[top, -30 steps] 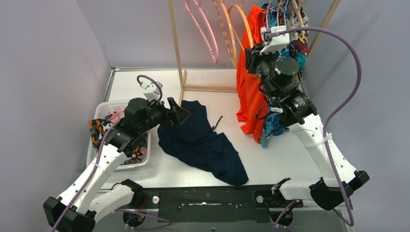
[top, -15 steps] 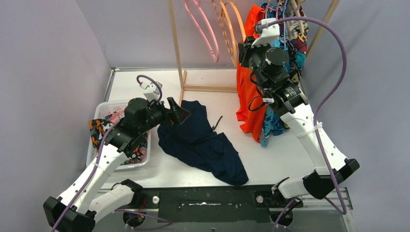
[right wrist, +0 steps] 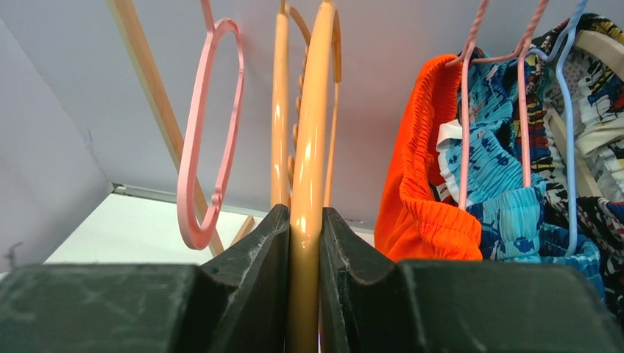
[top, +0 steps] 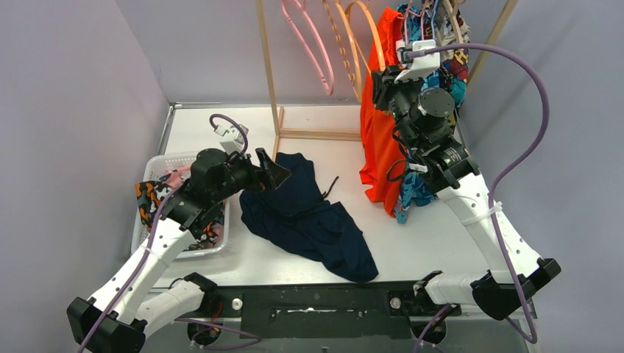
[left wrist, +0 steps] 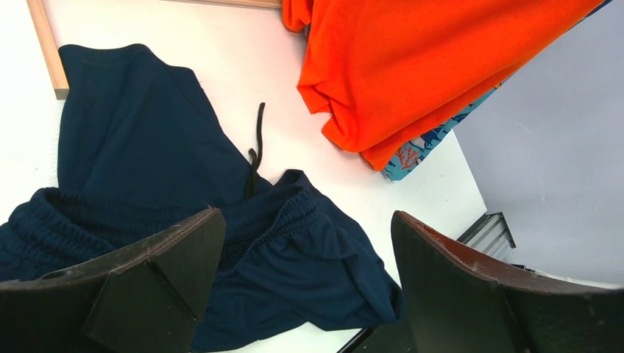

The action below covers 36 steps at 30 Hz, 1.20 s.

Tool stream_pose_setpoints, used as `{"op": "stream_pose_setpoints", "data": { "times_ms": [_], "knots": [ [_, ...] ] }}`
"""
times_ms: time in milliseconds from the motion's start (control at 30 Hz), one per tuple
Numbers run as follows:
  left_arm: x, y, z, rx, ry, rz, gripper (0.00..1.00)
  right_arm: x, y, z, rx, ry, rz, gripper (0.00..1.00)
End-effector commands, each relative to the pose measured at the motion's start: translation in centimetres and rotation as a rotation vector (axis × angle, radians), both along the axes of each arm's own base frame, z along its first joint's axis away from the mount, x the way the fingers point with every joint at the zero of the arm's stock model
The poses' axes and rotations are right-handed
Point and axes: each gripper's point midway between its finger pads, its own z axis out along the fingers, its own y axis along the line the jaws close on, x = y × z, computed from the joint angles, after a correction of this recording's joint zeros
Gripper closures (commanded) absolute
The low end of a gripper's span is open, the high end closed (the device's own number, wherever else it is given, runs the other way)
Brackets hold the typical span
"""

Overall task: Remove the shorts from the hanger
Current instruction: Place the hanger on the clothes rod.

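Top external: basket point(top: 163, 159) holds printed shorts point(top: 147, 200), left hand point(top: 272, 168) spread, right hand point(right wrist: 304, 228) pinching hanger point(right wrist: 309, 132)

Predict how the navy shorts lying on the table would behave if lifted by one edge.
Probably floppy: the navy shorts lie crumpled in soft folds. Likely light, being thin fabric. The loose drawstring would probably dangle and might snag.

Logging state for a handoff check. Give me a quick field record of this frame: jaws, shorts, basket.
left jaws: open, over navy shorts lying on table
right jaws: shut on orange hanger at rack
hanging on rack: orange-red shorts, teal-blue shorts
basket: holds black-orange shorts, pink shorts
empty hanger: pink hanger
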Motion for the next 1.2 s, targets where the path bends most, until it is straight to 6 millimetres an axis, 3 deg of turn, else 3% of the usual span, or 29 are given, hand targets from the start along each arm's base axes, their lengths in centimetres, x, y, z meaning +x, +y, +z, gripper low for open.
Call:
{"op": "stream_pose_setpoints", "data": {
  "times_ms": [0, 333, 467, 600, 967, 1167],
  "knots": [
    [0.2, -0.5, 1.1, -0.038, -0.031, -0.015, 0.16, -1.0, -0.9, 6.4, 0.075, -0.170, -0.007, 1.00],
    [0.1, -0.6, 1.0, -0.045, -0.019, -0.017, 0.16, 2.3, 0.0, 5.4, 0.033, -0.089, 0.012, 1.00],
    [-0.1, -0.5, 0.9, -0.044, -0.017, -0.015, 0.16, 3.9, 0.3, 2.6, 0.030, 0.021, 0.034, 1.00],
    [-0.2, -0.4, 1.0, -0.045, -0.019, -0.015, 0.16, 3.9, 1.2, 0.7, 0.019, 0.068, 0.094, 1.00],
    [0.1, -0.7, 0.8, -0.082, 0.007, 0.002, 0.16, 2.8, 0.2, 0.4, 0.007, 0.065, 0.127, 0.72],
    [0.2, 0.3, 0.4, -0.044, 0.003, 0.040, 0.16, 1.3, -0.2, -0.1, 0.002, 0.084, 0.145, 0.51]
  ]
}}
